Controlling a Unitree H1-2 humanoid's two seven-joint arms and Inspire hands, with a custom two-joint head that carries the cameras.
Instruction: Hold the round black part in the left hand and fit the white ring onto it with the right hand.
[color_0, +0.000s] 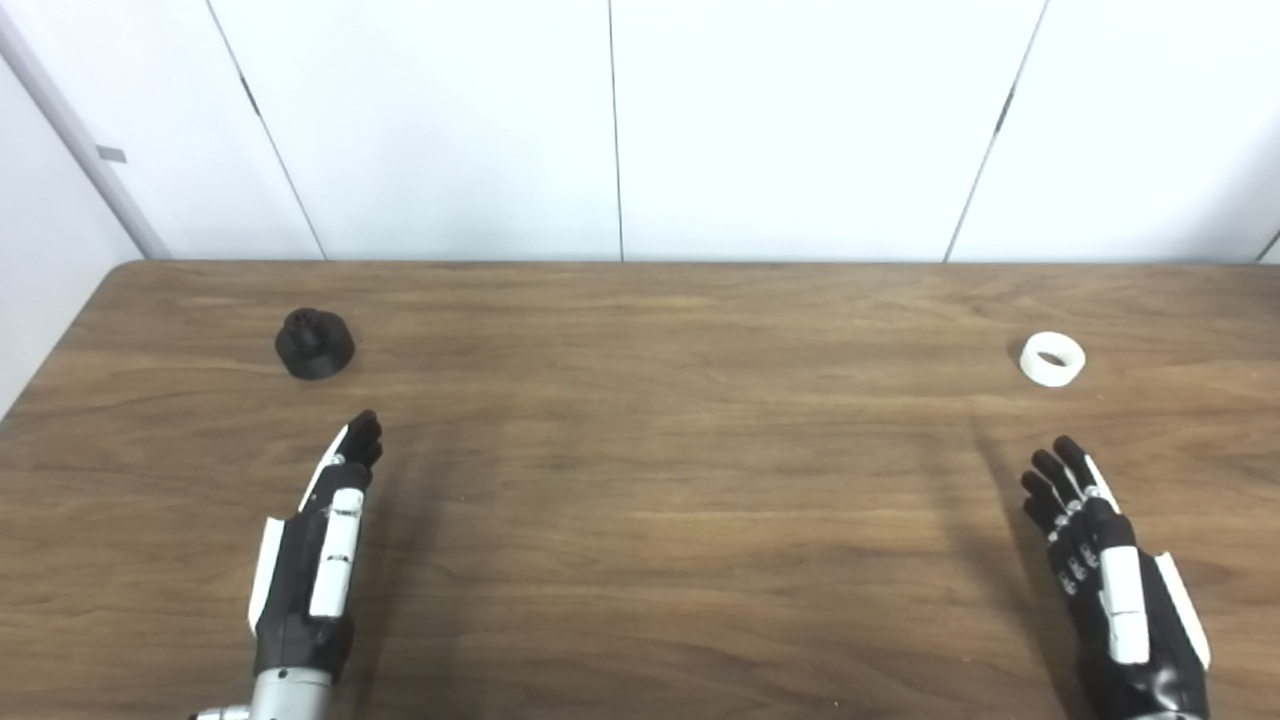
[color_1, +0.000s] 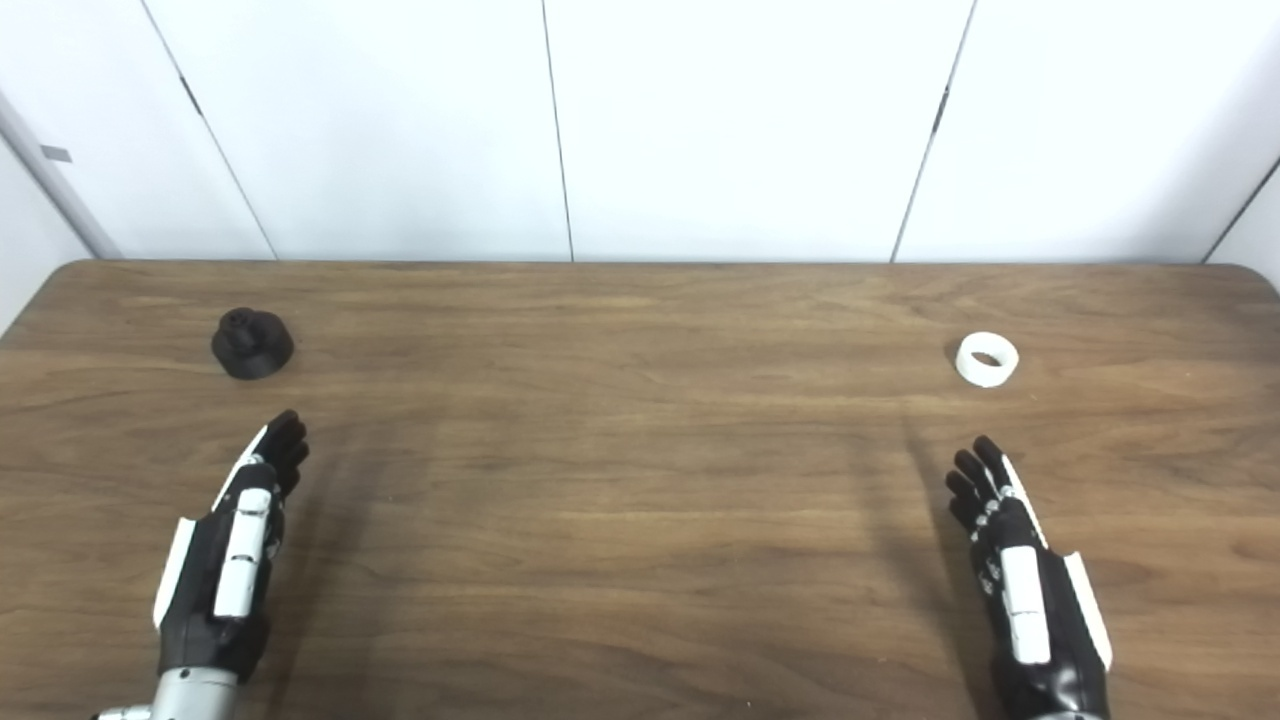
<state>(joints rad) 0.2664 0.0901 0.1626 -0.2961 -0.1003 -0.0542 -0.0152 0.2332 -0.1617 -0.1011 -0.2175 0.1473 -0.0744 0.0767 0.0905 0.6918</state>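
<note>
The round black part (color_0: 315, 344) stands on the wooden table at the far left, a knob rising from its wider base. Just short of it lies my left hand (color_0: 320, 540), fingers stretched forward and empty, fingertips a little nearer than the part and slightly to its right. The white ring (color_0: 1052, 359) rests flat on the table at the far right. My right hand (color_0: 1100, 570) hovers nearer than the ring, fingers extended and holding nothing. The same layout shows in the right eye view: black part (color_1: 252, 343), white ring (color_1: 987, 359).
The wooden table (color_0: 640, 480) runs across the whole view, its far edge meeting white wall panels (color_0: 620, 130). The table's left edge slants close to the black part.
</note>
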